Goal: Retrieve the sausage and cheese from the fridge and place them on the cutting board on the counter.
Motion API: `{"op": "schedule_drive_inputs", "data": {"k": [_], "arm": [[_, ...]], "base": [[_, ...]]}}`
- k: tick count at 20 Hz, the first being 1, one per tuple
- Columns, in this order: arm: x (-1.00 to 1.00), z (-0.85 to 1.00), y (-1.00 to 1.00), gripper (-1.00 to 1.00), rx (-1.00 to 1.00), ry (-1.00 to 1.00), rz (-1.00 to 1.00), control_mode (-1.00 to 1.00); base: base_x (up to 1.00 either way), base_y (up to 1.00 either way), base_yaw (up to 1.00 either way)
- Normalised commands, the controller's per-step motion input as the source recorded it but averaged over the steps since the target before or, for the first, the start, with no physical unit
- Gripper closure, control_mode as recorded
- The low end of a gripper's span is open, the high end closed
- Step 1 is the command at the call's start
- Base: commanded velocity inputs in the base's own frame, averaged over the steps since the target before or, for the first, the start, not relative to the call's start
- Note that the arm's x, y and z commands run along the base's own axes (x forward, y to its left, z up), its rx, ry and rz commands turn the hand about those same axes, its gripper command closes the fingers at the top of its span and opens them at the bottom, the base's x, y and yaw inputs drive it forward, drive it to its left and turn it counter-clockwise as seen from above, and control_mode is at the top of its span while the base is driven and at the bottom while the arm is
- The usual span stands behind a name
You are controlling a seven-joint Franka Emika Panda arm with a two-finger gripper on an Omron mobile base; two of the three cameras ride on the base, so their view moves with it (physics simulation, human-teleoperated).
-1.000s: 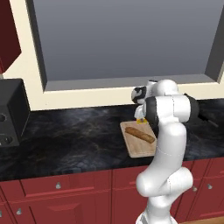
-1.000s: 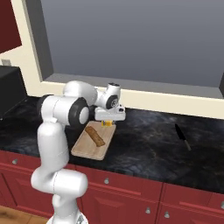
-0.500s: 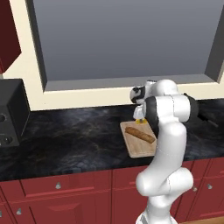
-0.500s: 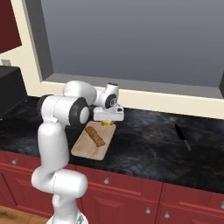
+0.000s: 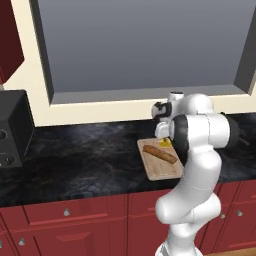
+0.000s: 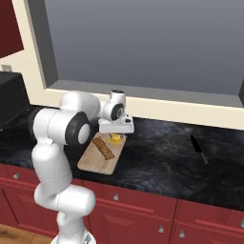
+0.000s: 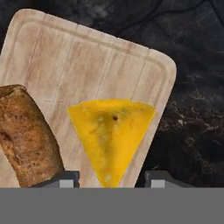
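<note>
Now hand [image 7: 111,178] spread over cheese [image 7: 110,135]; cheese, sausage [image 7: 27,135] both on cutting board [image 7: 109,65].

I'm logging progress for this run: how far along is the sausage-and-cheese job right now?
Nearly finished. Done: the sausage lies on the cutting board on the counter. In hand: the cheese sits over the board between the fingertips of the gripper, which look spread either side. Left: confirm release and pull the arm away.
</note>
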Motion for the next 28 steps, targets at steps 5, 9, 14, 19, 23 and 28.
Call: {"op": "schedule_drive_inputs", "data": {"k": [5, 9, 14, 19, 23, 28], "arm": [[-0.1, 0.85, -0.13, -1.0, 0.0, -0.04, -0.07, -1.0], [-0.63, 1.0, 0.0, -1.0, -0.02, -0.11, 0.0, -1.0], [-0.99, 1.0, 0.21, -1.0, 0.02, -0.04, 0.0, -1.0], [-1.0, 1.0, 0.4, -1.0, 0.03, -0.13, -0.03, -1.0], [-0.87, 1.0, 0.67, -1.0, 0.0, -0.34, 0.0, -1.0], [-0.62, 0.68, 0.17, -1.0, -0.02, -0.33, 0.0, -1.0]], "base": [[0.0, 0.0, 0.0], [0.0, 0.0, 0.0], [0.0, 0.0, 0.0], [0.0, 0.0, 0.0], [0.0, 0.0, 0.0], [0.0, 0.0, 0.0]]}}
